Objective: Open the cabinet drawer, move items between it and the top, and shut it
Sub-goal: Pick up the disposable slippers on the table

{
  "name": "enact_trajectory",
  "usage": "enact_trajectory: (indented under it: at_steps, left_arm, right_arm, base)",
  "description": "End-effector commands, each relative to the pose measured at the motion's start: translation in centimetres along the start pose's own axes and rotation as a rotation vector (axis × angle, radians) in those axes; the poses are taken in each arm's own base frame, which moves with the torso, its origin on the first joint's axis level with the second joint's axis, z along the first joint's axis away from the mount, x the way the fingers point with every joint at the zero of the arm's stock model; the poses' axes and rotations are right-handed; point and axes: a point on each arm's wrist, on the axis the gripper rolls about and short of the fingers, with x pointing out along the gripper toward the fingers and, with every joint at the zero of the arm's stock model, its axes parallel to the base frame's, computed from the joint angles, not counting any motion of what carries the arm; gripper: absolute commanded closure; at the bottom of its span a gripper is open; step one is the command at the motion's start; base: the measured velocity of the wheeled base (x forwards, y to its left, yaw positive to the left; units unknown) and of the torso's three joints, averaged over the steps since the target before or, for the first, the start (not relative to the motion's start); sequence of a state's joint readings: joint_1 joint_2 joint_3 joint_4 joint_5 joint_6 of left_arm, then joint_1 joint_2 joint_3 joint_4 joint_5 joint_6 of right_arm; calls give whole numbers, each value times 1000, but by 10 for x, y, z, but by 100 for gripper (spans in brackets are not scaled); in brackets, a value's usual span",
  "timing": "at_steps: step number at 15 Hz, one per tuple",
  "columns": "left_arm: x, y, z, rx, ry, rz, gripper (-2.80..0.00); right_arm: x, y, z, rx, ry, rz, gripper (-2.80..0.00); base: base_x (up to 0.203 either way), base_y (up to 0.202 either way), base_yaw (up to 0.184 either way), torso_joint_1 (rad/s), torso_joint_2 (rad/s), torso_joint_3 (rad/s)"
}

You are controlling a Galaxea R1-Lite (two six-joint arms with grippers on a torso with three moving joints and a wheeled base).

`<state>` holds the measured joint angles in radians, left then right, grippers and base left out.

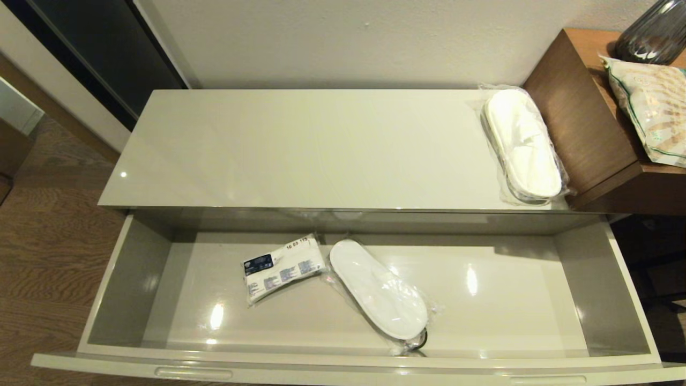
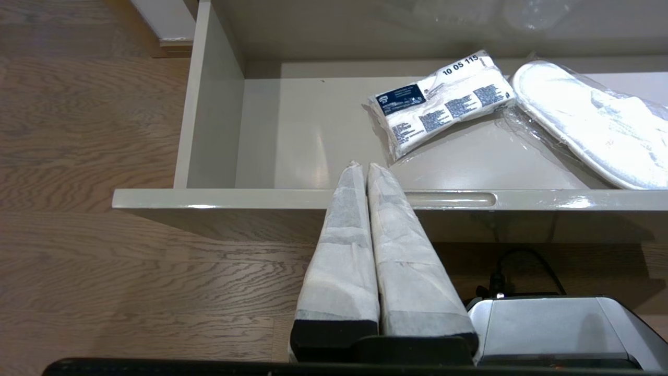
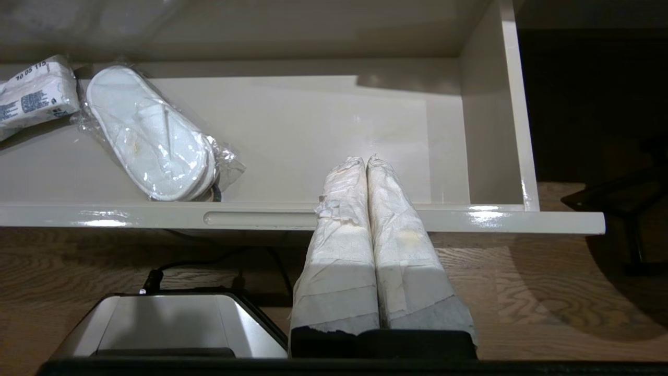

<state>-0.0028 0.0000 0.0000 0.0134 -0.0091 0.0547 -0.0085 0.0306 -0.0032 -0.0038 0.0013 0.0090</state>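
Glossy cabinet drawer (image 1: 343,360) stands open; transfer step pending. Your left hand (image 2: 365,169) and right hand (image 3: 364,163) both closed, empty, near front. Next: open hand, reach packet (image 1: 282,266) or slippers (image 1: 378,289).

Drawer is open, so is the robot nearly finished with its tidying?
Partly. The drawer is pulled out, holding one wrapped slipper pack and a small packet. Another slipper pack lies on the cabinet top. The left gripper and right gripper hold nothing, both shut at the drawer's front. Closing remains.
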Motion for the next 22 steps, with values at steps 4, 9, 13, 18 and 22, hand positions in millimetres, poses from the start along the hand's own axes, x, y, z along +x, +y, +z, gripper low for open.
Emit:
enact_trajectory:
  at_steps: [4, 9, 13, 18, 22]
  left_arm:
    - [0, 0, 0, 1, 2, 0, 0]
    - [0, 0, 0, 1, 2, 0, 0]
    - [0, 0, 0, 1, 2, 0, 0]
    - [0, 0, 0, 1, 2, 0, 0]
    - [0, 0, 0, 1, 2, 0, 0]
  right_arm:
    - [0, 0, 0, 0, -1, 1, 0]
    - [0, 0, 0, 0, 0, 1, 0]
    - [0, 0, 0, 0, -1, 1, 0]
    - [0, 0, 0, 0, -1, 1, 0]
    - [0, 0, 0, 0, -1, 1, 0]
  base:
    - [0, 0, 0, 0, 0, 0]
    - [0, 0, 0, 0, 0, 0]
    - [0, 0, 0, 0, 0, 0]
    - [0, 0, 0, 0, 0, 0]
    - [0, 0, 0, 0, 0, 0]
